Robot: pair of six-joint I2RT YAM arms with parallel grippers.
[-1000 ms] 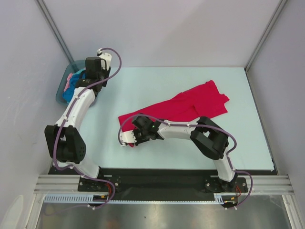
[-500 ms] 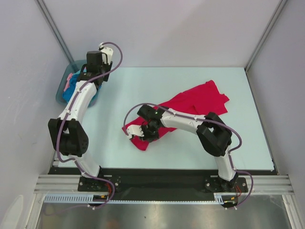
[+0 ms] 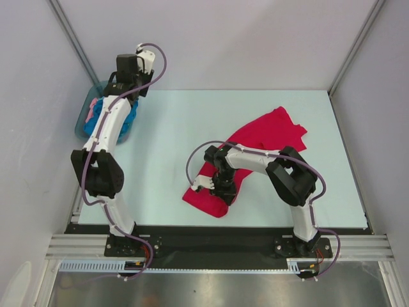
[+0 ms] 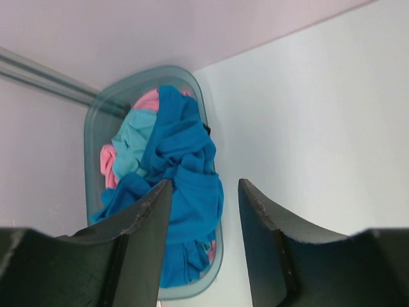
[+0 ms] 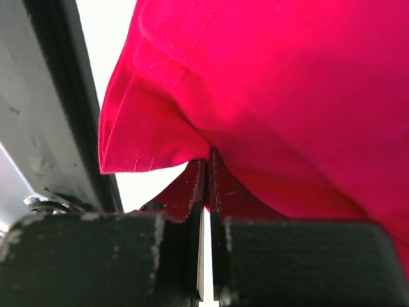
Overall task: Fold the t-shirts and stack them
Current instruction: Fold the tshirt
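Observation:
The crimson-red t-shirt (image 3: 265,134) lies stretched diagonally on the table, from the back right toward the front middle. My right gripper (image 3: 216,187) is shut on its near end, and the red cloth (image 5: 268,83) fills the right wrist view, pinched between the fingertips. The turquoise-blue t-shirt (image 4: 185,192) and the pale pink t-shirt (image 4: 148,100) lie bunched in the grey-teal tub (image 4: 96,128) at the back left. My left gripper (image 4: 203,217) is open and empty, held high above the tub's right edge.
The tub (image 3: 84,121) stands against the left wall. Metal frame posts rise at the back corners. The black front rail (image 3: 211,233) runs just in front of the red shirt's near end.
My right gripper has pulled the red shirt's near end toward the front and to the right, bunching it. My left arm has risen and straightened over the tub.

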